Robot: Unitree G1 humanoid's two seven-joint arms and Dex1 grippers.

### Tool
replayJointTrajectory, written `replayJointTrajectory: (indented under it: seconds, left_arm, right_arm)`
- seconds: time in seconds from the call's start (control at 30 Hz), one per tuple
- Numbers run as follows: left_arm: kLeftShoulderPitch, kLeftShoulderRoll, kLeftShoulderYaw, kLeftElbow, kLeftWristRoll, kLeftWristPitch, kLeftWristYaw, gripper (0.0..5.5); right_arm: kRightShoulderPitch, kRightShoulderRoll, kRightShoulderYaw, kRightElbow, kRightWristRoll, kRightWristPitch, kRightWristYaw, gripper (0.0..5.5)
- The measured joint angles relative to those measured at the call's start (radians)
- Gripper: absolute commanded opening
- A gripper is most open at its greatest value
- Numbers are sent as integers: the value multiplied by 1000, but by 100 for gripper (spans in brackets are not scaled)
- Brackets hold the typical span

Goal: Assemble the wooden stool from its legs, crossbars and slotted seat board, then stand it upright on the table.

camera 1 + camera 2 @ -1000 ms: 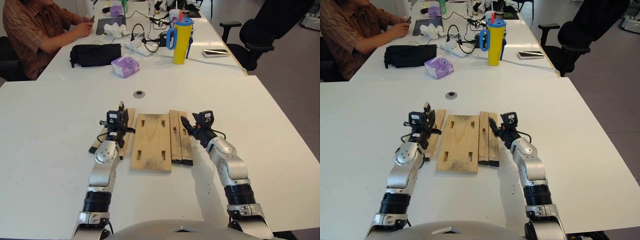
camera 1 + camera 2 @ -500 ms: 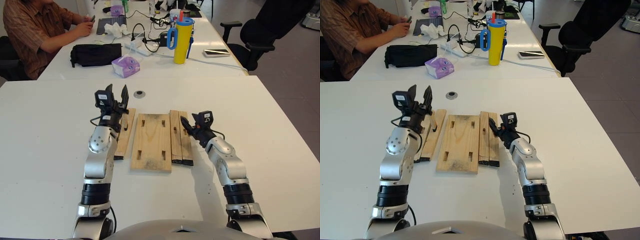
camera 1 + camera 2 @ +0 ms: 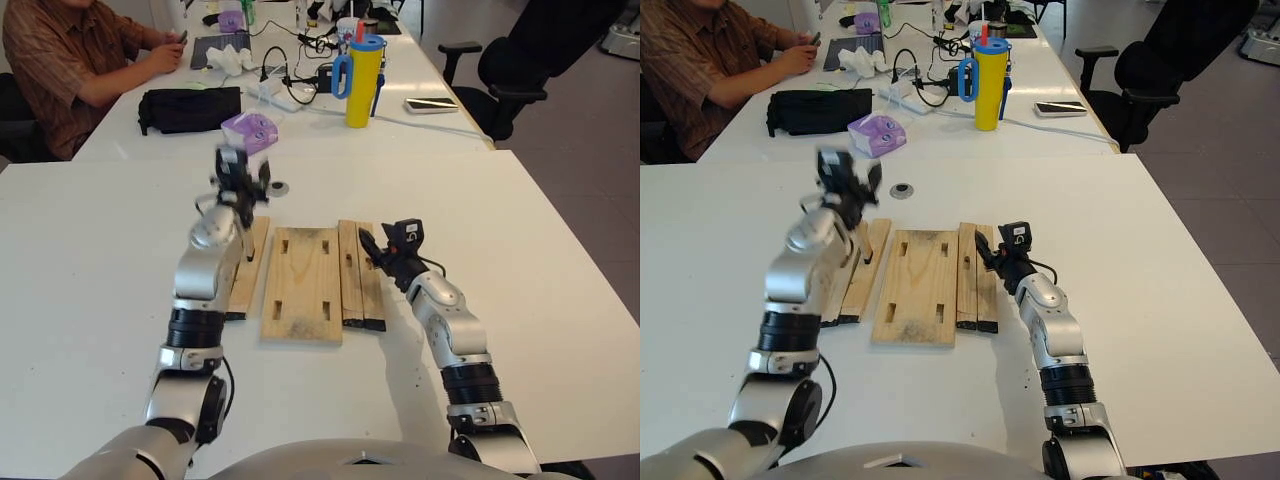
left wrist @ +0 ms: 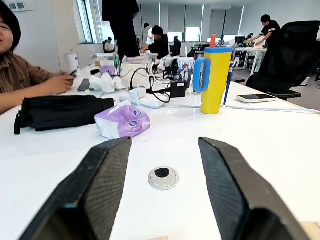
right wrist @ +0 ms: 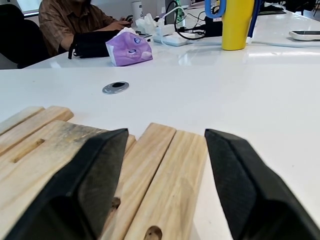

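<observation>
Both left fingers (image 4: 105,190) and right fingers (image 5: 95,180) gape; beyond the seat board (image 3: 303,283), a perhaps-metal grommet (image 3: 278,188).

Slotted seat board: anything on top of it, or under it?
Nothing rests on the slotted seat board; its four slots show bare. It lies flat on the white table, so its underside is hidden. The right gripper hovers beside it, over two planks.

One slotted seat board (image 3: 303,285) and four narrower wooden planks (image 3: 350,292).
</observation>
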Motion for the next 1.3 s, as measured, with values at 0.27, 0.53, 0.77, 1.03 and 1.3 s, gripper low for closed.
replayJointTrajectory:
  seconds: [0.27,0.53,0.77,1.03,1.3]
  left_arm:
    - [0,4,25,20,0,-57,9,247]
    - [11,-36,50,-31,-40,-91,4,247]
    - [-146,-20,72,-222,-36,-107,26,247]
    - [31,-3,1,21,35,-113,10,247]
    - [5,-19,74,-65,1,-166,47,247]
  right_arm:
    - [-16,-1,-3,30,-1,-18,0,284]
    - [-18,1,-4,35,-1,-32,-7,284]
    - [-18,2,-4,35,-1,-37,-15,284]
    - [0,18,10,35,-1,-38,-24,284]
    - [-10,16,6,36,-1,-38,-22,284]
